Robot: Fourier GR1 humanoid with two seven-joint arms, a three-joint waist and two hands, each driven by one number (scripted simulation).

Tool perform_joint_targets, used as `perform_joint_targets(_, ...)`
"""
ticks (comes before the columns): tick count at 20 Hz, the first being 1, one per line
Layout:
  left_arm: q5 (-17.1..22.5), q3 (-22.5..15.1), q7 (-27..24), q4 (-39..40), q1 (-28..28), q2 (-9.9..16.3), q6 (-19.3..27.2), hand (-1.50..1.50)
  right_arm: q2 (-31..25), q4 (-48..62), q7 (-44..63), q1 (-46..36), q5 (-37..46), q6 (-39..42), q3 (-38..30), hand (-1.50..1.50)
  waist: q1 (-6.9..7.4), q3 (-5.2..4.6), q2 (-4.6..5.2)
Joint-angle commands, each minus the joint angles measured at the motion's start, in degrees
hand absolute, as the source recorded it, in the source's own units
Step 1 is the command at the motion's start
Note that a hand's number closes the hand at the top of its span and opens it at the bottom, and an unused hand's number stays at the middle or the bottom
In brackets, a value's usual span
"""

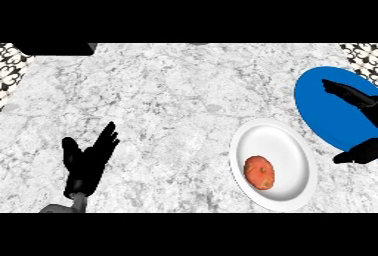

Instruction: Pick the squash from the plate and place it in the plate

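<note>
1. At the left of the view, the left hand (pixel 87 161) is seen above the marble counter (pixel 170 100), its fingers straight and spread apart, pointing up and slightly right. Nothing is held by it, and it is judged to be at rest, well apart from both plates.

2. Right of centre, the white plate (pixel 284 137) is set on the counter. The squash (pixel 259 172), orange-red and rounded, lies in the plate's lower left part, not yet lifted. Its long axis is only slightly marked and runs roughly from upper left to lower right.

3. Further right, the blue plate (pixel 328 117) is found, its lower left rim just beside the white plate's upper right rim. It is taken to be the goal of the placement.

4. At the right edge, the right hand (pixel 353 95) is shown over the blue plate, fingers straight and stretched toward the left, with the thumb held well apart lower down. Nothing is clamped between them.

5. The squash lies down and to the left of the right hand's fingers. The right hand is clearly the nearer of the 2, so the pick is judged to fall to it.
</note>
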Motion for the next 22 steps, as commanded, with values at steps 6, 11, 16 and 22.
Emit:
perform_joint_targets(6, -0.7, -0.1, 4.1, -7.1, 3.0, 0.1, -0.1, 0.00, 2.0, -14.9, 14.9, 3.2, 8.5, -1.1, 6.6, -1.50, 0.00, 0.04, -0.05)
perform_joint_targets(11, -3.0, 1.4, 0.9, -2.4, 1.9, -2.3, -0.4, 0.00, 7.8, -27.9, 25.3, 8.6, 11.3, -3.8, 8.5, -1.50, -0.38, 0.02, -0.02)
perform_joint_targets(16, -3.9, 2.2, -0.7, -0.1, 2.2, -4.3, -1.7, 0.00, 9.8, -23.7, 24.5, 9.2, 18.6, -3.2, 11.3, -1.50, -0.13, 0.04, 0.08)
perform_joint_targets(22, -6.4, 2.9, 1.5, -1.9, 2.7, -6.2, -1.3, 0.00, 13.2, -27.2, 28.0, 10.2, 18.1, 3.0, 9.7, -1.50, -0.16, 0.04, 0.06)
